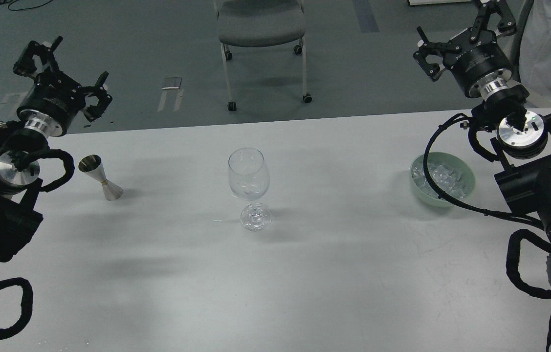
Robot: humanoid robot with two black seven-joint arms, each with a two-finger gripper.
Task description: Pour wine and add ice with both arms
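One glass (pixel 249 176), one jigger (pixel 100 177), one bowl (pixel 466 193)

Even, cool overhead light fills the scene, and the white counter (pixel 304 274) reads bright without blowing out. Shadows are soft and faint: broad grey bands lie left of the wine glass (pixel 249 176) and below it, and a small one trails right of the metal measuring cup (pixel 100 177) further left. The glass shows tiny glints on its foot. Focus is sharp throughout. The black arms at both edges lose detail in their darkest parts.
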